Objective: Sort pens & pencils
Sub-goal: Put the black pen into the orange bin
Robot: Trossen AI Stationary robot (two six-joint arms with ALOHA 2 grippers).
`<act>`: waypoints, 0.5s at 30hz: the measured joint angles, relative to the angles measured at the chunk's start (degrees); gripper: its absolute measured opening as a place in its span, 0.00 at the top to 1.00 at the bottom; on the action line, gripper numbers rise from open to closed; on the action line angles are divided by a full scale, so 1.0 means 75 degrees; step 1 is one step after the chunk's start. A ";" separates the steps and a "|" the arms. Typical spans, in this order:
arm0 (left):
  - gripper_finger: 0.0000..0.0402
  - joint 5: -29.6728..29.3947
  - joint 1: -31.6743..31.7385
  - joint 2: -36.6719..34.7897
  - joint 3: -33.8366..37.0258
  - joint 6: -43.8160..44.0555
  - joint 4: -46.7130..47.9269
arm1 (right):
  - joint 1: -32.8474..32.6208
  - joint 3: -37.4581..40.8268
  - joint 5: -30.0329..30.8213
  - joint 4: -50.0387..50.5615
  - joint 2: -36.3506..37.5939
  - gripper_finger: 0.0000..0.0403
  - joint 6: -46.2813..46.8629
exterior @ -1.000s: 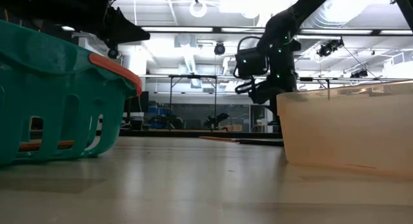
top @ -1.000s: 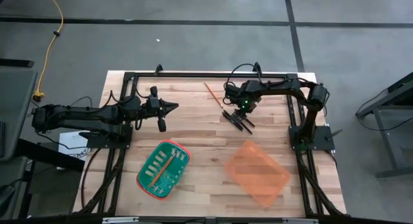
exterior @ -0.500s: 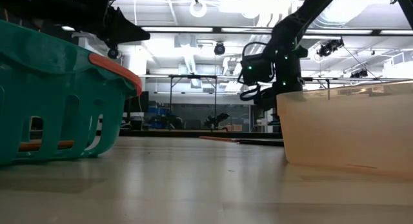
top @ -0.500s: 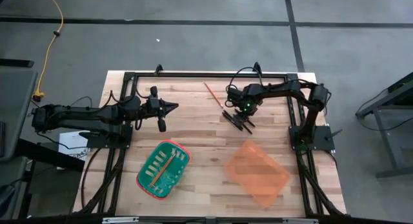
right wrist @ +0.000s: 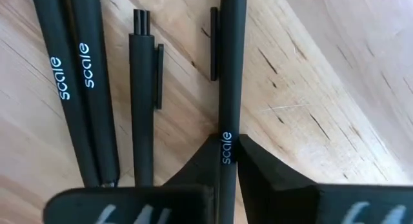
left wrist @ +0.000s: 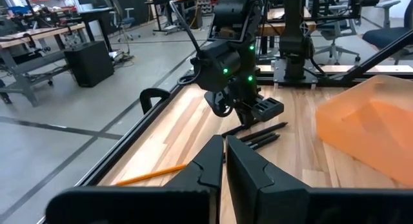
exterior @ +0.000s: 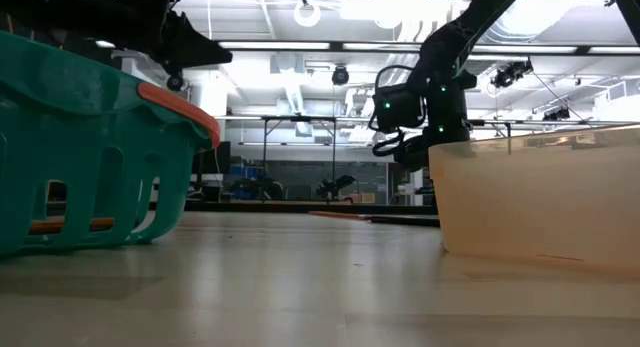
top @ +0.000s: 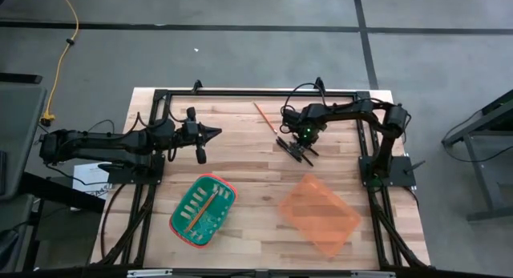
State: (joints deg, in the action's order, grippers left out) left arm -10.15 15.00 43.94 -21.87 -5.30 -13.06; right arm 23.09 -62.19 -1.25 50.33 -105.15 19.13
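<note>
Several black pens [right wrist: 77, 88] lie side by side on the wooden table [top: 240, 162], right of its middle. My right gripper [top: 300, 150] points down over them and is shut on one pen [right wrist: 230, 69]. One orange pencil [top: 264, 118] lies flat on the table behind the pens. The green basket [top: 202, 210] near the front holds an orange pencil [top: 199, 207]. My left gripper [top: 212, 132] hangs shut in the air at the table's left, holding nothing. My right gripper pinches the pen's barrel [right wrist: 225, 124] between its two fingers [right wrist: 197, 162], at the white "scale" print. The fingers come from above, pointing down, one on either side of the barrel. The pen lies flat on the table, beside the other pens.
A clear orange bin [top: 319, 214] stands at the front right, close to the pens. The green basket sits left of it. A black frame [top: 256, 94] runs along the table's far edge and sides. Bare wood lies between the two arms.
My right gripper has sunk a little onto the row of pens and has shut on one of them. The pens and the pencil lie where they were.
</note>
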 joint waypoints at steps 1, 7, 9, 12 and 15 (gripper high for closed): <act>0.97 0.0000 0.0000 0.0000 0.0000 0.0000 0.0000 | 0.0000 -0.0087 0.0029 0.0176 0.0021 0.96 -0.0006; 0.97 -0.0003 0.0000 0.0000 -0.0003 0.0000 0.0026 | -0.0010 -0.0930 0.0040 0.1065 0.0386 0.98 0.0015; 0.98 -0.0003 0.0000 0.0000 -0.0003 -0.0038 0.0035 | -0.0056 -0.1194 0.0038 0.1405 0.0473 0.98 0.0055; 0.98 -0.0109 0.0000 0.0000 -0.0003 -0.0041 0.0073 | -0.0216 -0.1688 -0.0139 0.1578 0.0746 0.98 0.0257; 0.98 -0.0350 0.0000 0.0000 -0.0003 -0.0041 0.0136 | -0.0522 -0.2067 -0.0375 0.1841 0.0851 0.99 0.0468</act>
State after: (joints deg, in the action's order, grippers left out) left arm -12.78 15.00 43.94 -21.89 -5.61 -12.04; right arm 19.17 -77.69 -4.06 64.14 -98.77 22.64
